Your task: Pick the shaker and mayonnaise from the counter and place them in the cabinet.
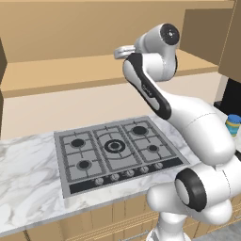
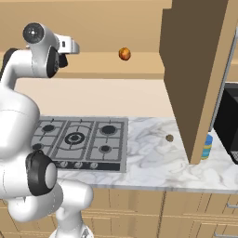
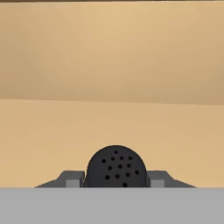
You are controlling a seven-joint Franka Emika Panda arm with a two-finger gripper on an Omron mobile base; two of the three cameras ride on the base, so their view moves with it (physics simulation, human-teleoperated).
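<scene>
Left base view, read from left to right: a marbled counter (image 1: 28, 179) carries a grey hob (image 1: 115, 153) with five burners and a row of knobs along its front edge. Above it runs the wide plain shelf of the cabinet (image 1: 56, 75), light wood. The white arm rises from the lower right and reaches up to that shelf, its wrist at shelf height. At the far right edge, partly hidden behind the arm, the mayonnaise (image 1: 232, 124) stands upright on the counter, blue lid uppermost.

Right base view, left to right: the arm occupies the left side, its hand extended over the shelf. The hob (image 2: 79, 139) lies below. A small round orange-red fruit (image 2: 124, 54) sits on the shelf, well to the right of the hand. A small brown round object (image 2: 169, 138) lies on the marble near the foot of the open cabinet door (image 2: 195, 79). The mayonnaise (image 2: 207, 146) stands just behind that door's lower edge, beside a dark appliance (image 2: 228, 125).

Hand view: the gripper (image 3: 116, 181) pinches the shaker (image 3: 116, 168), a dark domed top pierced with small holes, between its two fingers (image 3: 72, 179). Beyond lies the shelf floor and back wall.
</scene>
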